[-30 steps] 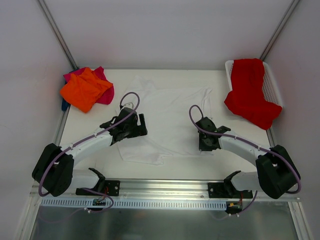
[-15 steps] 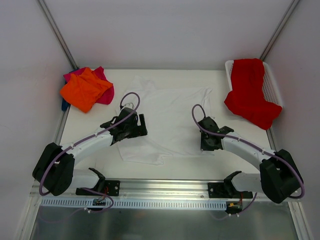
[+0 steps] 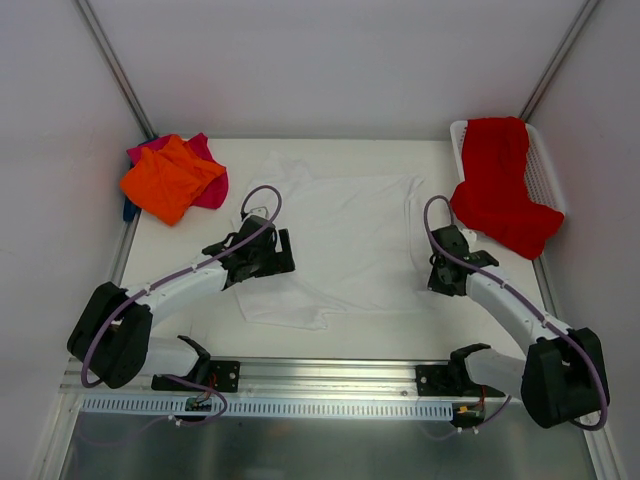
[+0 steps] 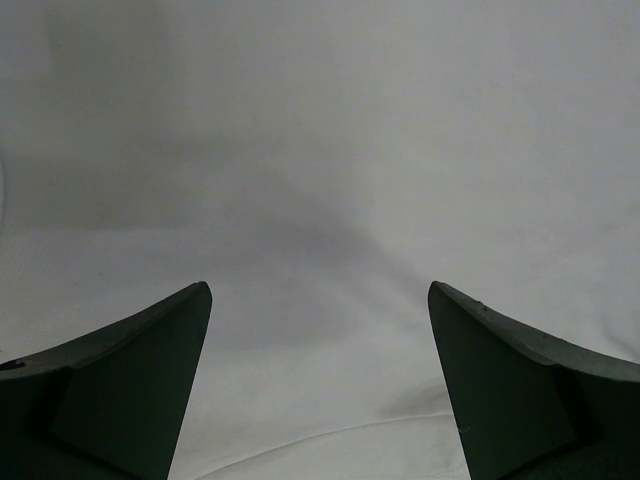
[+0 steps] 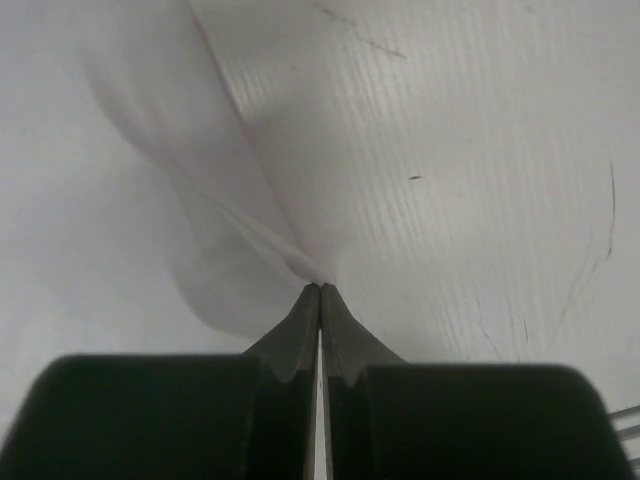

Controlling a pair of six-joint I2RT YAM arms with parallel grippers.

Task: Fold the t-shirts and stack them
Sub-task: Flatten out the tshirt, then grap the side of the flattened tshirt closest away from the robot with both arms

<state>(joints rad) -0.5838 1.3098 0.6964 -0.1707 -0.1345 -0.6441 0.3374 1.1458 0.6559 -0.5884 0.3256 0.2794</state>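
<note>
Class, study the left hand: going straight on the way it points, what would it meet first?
Most likely the white t-shirt: the open left hand points at pale cloth filling its wrist view, with nothing between, though depth is unclear.

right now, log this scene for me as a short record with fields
white t-shirt: spread out mid-table
left hand: open, over the white t-shirt's left side
right hand: shut, pinching the white t-shirt's right edge
orange t-shirt: crumpled at the far left corner, lying on the magenta t-shirt
red t-shirt: draped over the basket, far right
</note>
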